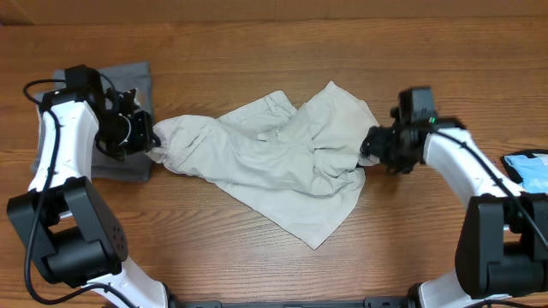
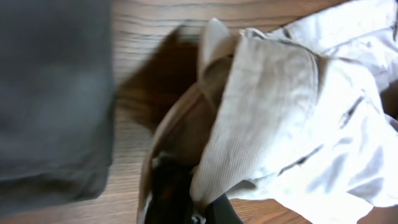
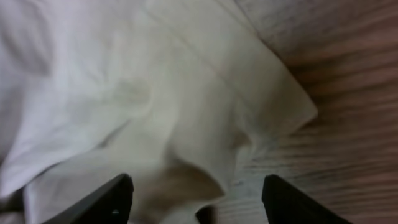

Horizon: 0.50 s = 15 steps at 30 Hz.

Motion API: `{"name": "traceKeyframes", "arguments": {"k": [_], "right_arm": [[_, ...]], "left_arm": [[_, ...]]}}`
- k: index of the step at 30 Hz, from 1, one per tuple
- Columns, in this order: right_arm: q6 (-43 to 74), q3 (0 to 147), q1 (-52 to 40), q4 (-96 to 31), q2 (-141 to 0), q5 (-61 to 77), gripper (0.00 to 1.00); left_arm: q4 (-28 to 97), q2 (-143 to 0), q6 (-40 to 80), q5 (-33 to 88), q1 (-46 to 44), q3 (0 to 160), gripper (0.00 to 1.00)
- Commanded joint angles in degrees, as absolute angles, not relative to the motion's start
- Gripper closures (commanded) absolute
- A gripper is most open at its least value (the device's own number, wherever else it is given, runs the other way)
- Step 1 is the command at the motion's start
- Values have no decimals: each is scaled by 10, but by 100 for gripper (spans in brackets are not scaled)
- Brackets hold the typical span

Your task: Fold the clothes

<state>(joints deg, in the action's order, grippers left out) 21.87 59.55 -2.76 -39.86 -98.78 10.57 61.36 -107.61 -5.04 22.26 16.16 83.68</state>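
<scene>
Clearly the folding has barely begun. The beige shorts point(image 1: 274, 158) lie as one rumpled heap on the wooden table point(image 1: 257, 43), stretched between the two claws, with no clean fold line anywhere. The legs overlap at odd angles and one corner trails toward the near edge. By my reading, the cloth has yet to be spread flat, and every fold is left to do.

The left claw point(image 1: 147, 137) is clenched on the shorts' nearest end; its wrist view shows the fabric gathered down into the jaws and lifted off the wood. The right claw point(image 1: 370, 147) sits at the opposite edge, released. Its fingers point(image 3: 115, 196) stand wide apart, with a pale flap lying just ahead of them and nothing pinched.

A folded grey garment point(image 1: 128, 81) lies directly beneath and behind the left claw, just clear of the shorts' end. It could get dragged along or crowd the spreading. A light-blue item point(image 1: 527, 167) rests well beyond the right claw, out of the way.
</scene>
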Motion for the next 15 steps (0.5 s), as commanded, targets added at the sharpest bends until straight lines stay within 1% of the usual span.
{"name": "traceKeyframes", "arguments": {"k": [1,5,6,7,10,13,15], "right_arm": [[278,555,-29,-369,-985,112,29],[288,533,-29,-324,-985,112,30],[288,529,-29,-302,-985,112,36],[288,527,-29,-280,-985,112,44],[288,527,-29,-226,-985,112,76],[285,528,-25,-170,-985,105,94],[273,537,-17,-120,-985,101,96]], "left_arm": [[614,-1063,-78,257,138,845,96],[613,-1063,-83,255,123,845,96],[613,-1063,-82,255,120,845,96],[613,-1063,-82,255,118,845,96],[613,-1063,-83,255,114,845,96],[622,-1063,-84,255,114,845,96],[625,-1063,-84,255,114,845,96]]}}
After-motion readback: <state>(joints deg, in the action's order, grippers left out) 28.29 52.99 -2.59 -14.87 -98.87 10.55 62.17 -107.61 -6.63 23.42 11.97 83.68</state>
